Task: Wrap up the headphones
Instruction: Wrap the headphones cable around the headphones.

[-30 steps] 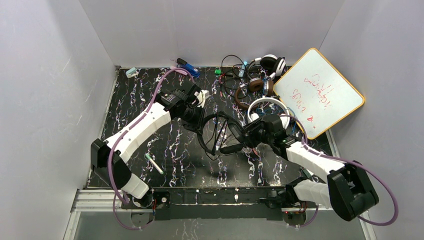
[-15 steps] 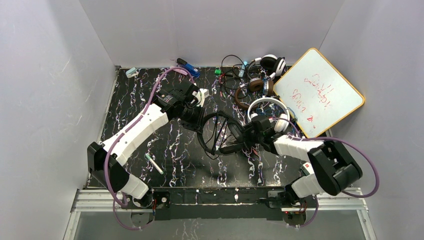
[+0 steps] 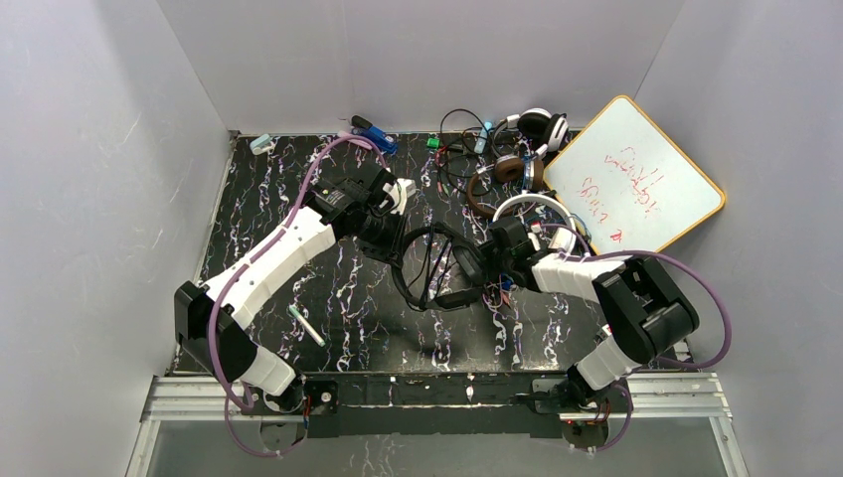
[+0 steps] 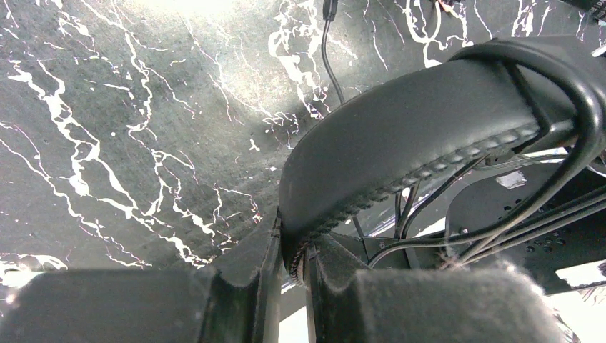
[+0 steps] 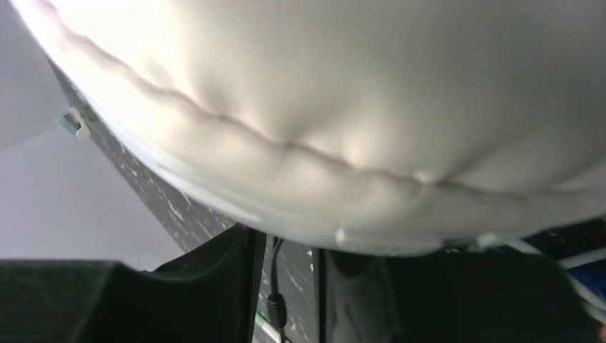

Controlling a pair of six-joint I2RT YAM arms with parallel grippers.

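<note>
The black headphones (image 3: 437, 270) hang over the middle of the table with their cord looped around them. My left gripper (image 3: 398, 241) is shut on their padded headband (image 4: 400, 136), pinched between the jaws of the gripper (image 4: 293, 246). My right gripper (image 3: 489, 260) is at the headset's right side, close under the white headphones (image 3: 537, 211). Their white cushion (image 5: 357, 107) fills the right wrist view. The right gripper (image 5: 291, 243) has a narrow gap, and a thin black cord (image 5: 275, 296) runs through it without being squeezed. The brown headphones (image 3: 502, 177) lie behind.
A black-and-white headset (image 3: 537, 124) and tangled cords sit at the back. A whiteboard (image 3: 631, 184) leans at the right wall. A pen (image 3: 306, 326) lies front left. Small blue (image 3: 373, 134), green (image 3: 434, 142) and pale (image 3: 261, 144) items sit at the back edge.
My right arm's elbow has swung up and inward, and its gripper has shifted slightly toward the white headphones. The left arm and the black headband have hardly moved.
</note>
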